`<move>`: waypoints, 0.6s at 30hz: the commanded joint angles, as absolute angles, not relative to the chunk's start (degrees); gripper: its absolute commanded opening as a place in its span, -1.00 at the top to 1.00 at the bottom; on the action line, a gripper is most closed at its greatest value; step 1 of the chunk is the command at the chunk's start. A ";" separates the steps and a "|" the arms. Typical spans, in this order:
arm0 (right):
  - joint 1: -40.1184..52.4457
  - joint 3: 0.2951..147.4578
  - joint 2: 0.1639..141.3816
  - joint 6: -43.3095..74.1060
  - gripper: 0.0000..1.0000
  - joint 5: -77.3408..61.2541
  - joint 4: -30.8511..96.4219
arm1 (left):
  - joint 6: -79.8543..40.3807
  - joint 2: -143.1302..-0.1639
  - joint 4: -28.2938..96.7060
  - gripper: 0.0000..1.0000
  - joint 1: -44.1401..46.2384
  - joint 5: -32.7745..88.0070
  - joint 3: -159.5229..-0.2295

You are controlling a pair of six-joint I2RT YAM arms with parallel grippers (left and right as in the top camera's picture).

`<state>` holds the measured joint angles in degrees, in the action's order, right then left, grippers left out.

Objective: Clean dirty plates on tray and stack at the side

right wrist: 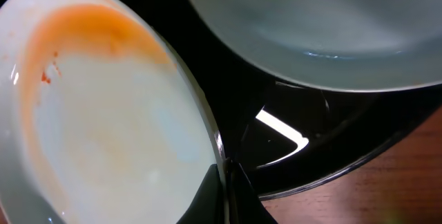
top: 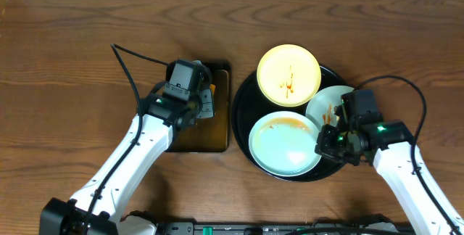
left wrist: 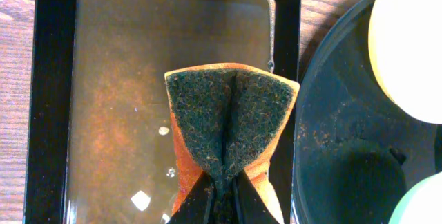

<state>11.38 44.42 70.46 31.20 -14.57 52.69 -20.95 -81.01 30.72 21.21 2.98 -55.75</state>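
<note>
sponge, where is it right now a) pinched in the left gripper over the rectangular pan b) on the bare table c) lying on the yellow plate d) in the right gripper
a, the left gripper is shut on the folded sponge above the rectangular pan.

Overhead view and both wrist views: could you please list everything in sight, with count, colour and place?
yellow plate: one, pale yellow, tray's far edge, sauce-smeared
front mint plate: one, pale mint, tray's near side, smeared
small mint plate: one, pale mint, tray's right, smeared
tray: one, black, right of centre
pan: one, dark, left of the tray
sponge: one, orange with dark scourer, folded above the pan
table: one, brown wood
left arm, right arm: two, white and black
left tool: shut on the sponge
right tool: shut on the front mint plate's rim
</note>
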 commanded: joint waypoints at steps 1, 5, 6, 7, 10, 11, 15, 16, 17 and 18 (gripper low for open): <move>11.86 45.67 70.52 31.03 0.98 -10.63 51.99 | -20.21 -81.47 30.85 0.85 21.02 2.28 -55.57; 11.20 45.67 70.52 31.00 0.98 -3.46 49.82 | -20.21 -81.47 30.83 0.85 21.02 2.28 -55.57; 11.11 45.67 70.52 31.00 0.98 -1.87 49.50 | -20.21 -81.47 30.85 0.85 21.02 2.28 -55.57; 11.11 45.67 70.52 31.00 0.98 -0.45 49.30 | -20.21 -81.47 30.87 0.85 21.02 2.28 -55.57; 11.11 45.67 70.52 29.52 0.98 1.93 49.06 | -20.23 -81.47 30.87 0.85 21.02 2.28 -55.57; 11.11 45.67 70.52 28.99 0.97 1.96 49.06 | -20.21 -81.47 30.87 0.85 21.02 2.28 -55.57; 11.14 45.67 70.52 28.58 0.98 -0.23 49.25 | -20.21 -81.47 30.87 0.85 21.02 2.28 -55.57; 11.14 45.67 70.52 27.77 0.98 -2.74 49.21 | -20.21 -81.47 30.87 0.85 21.02 2.28 -55.57; 11.14 45.67 70.52 26.48 0.98 -5.89 49.06 | -20.21 -81.47 30.87 0.85 21.02 2.28 -55.57; 11.14 45.67 70.52 24.93 0.98 -9.45 48.99 | -20.23 -81.45 30.87 0.85 21.02 2.28 -55.57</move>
<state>11.42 44.42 70.46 28.67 -2.15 49.39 -20.95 -81.01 30.74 21.19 2.98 -55.75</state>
